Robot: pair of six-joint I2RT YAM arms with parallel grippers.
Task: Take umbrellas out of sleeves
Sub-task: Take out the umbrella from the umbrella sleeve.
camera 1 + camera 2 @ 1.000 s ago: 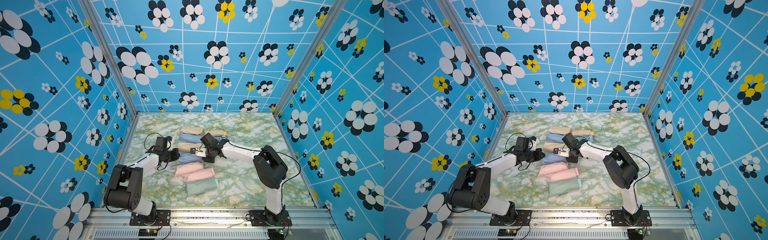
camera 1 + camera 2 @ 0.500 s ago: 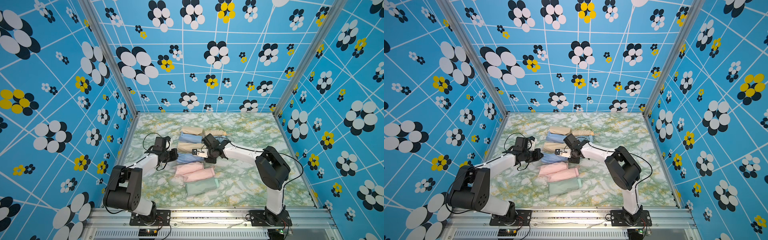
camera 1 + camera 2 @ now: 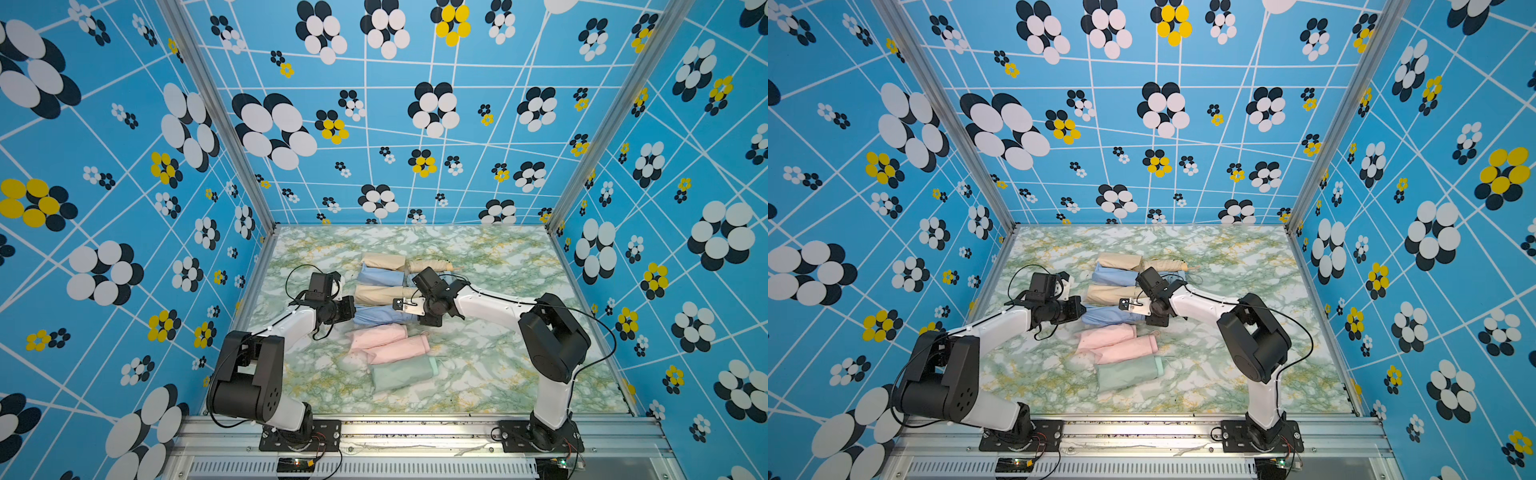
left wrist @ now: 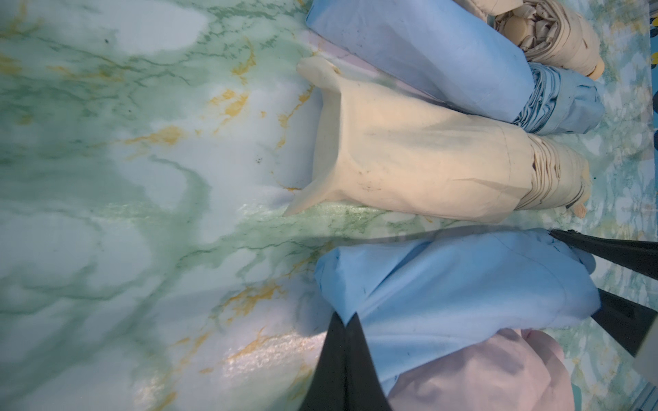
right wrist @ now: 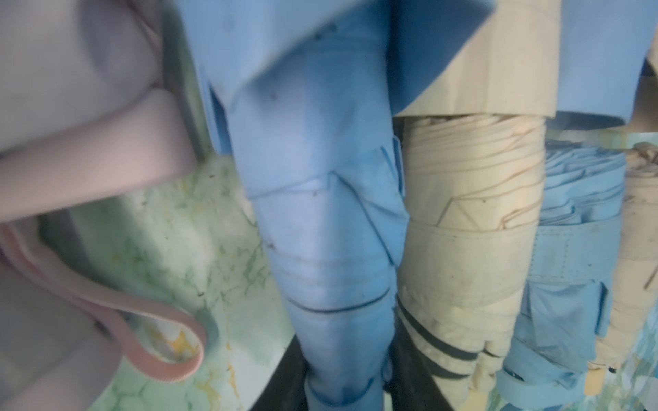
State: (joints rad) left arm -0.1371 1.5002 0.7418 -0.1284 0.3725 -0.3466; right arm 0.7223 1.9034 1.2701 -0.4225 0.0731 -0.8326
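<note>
Sleeves with umbrellas lie in a row at mid-table. My left gripper (image 3: 353, 312) (image 4: 345, 320) is shut, pinching the closed corner of the nearer light blue sleeve (image 3: 380, 316) (image 3: 1111, 316) (image 4: 445, 284). At that sleeve's open end my right gripper (image 3: 419, 318) (image 5: 347, 377) grips the light blue umbrella (image 5: 331, 249), whose pleated body sticks out of the sleeve mouth. Behind it lie a beige sleeve (image 3: 380, 294) (image 4: 409, 160) with its umbrella partly out, another light blue sleeve (image 3: 380, 276) and a bare beige umbrella (image 3: 430, 265).
Two pink sleeves (image 3: 376, 336) (image 3: 399, 349) and a mint green one (image 3: 405, 374) lie in front of the held sleeve. A pink wrist cord (image 5: 160, 338) loops on the marble table (image 3: 498, 374) beside my right fingers. Patterned walls enclose three sides.
My right arm has drawn back slightly to the right with the light blue umbrella. The left gripper has kept its hold on the sleeve end.
</note>
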